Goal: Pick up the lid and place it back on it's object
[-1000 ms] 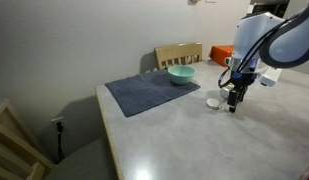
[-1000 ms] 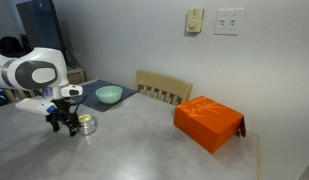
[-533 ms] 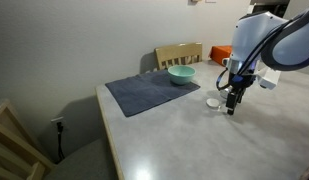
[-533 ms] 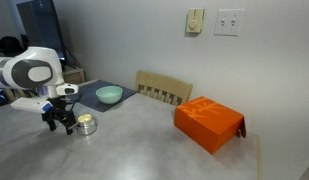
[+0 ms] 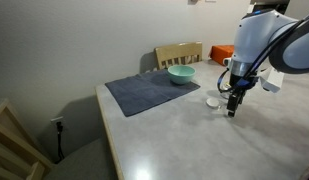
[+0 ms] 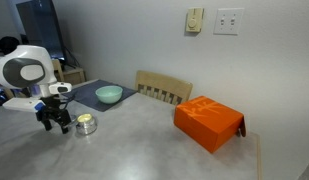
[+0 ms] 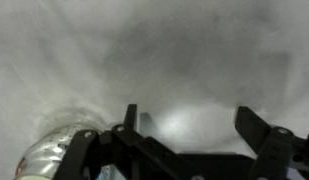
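Two fingers [image 7: 130, 118] apart, jar [image 7: 56, 148] cropped, blurred

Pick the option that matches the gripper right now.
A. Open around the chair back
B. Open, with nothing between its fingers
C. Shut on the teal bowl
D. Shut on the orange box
B: in the wrist view the gripper has its fingers spread wide, with only bare tabletop showing between them.
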Robot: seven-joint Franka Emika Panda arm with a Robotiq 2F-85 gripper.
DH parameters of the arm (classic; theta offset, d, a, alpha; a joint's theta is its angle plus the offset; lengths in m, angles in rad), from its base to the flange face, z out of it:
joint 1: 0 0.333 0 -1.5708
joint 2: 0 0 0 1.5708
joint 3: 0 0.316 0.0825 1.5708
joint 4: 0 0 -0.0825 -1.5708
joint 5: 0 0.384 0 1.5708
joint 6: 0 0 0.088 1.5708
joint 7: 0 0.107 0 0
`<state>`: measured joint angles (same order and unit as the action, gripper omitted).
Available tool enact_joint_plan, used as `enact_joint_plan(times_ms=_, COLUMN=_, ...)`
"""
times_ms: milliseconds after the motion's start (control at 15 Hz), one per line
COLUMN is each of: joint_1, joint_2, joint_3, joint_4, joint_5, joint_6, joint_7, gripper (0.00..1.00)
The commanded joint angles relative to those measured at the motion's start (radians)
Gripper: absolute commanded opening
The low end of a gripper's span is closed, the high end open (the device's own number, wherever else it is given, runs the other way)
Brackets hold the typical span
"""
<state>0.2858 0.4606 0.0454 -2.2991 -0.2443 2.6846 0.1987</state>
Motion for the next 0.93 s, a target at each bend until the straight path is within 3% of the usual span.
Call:
enact_joint_plan(times_ms=0, joint_1=0.02, joint_2=0.009, joint_3=0.001, joint_4=0.016, joint_5=-0.003, joint_6=-0.008, joint_7=-0.003, gripper=1.0)
enact_joint_plan(times_ms=467, joint_1=0.075, joint_2=0.017, joint_3=-0.024, joint_4=0.062, joint_5=-0.091, joint_6=0.017, joint_7=-0.014, gripper=1.0)
enact_joint_plan(times_ms=667, joint_1=0.053, joint_2=0.012, joint_3=-0.025, joint_4=0.079, joint_5=-0.098, joint_6=0.052, joint_7=-0.029, gripper=1.0)
enact_joint_plan(times_ms=867, joint_1=0.0, joint_2=0.02, joint_3=0.013, joint_4=0.095, joint_5=-0.034, joint_6=0.109, joint_7=-0.086, gripper=1.0)
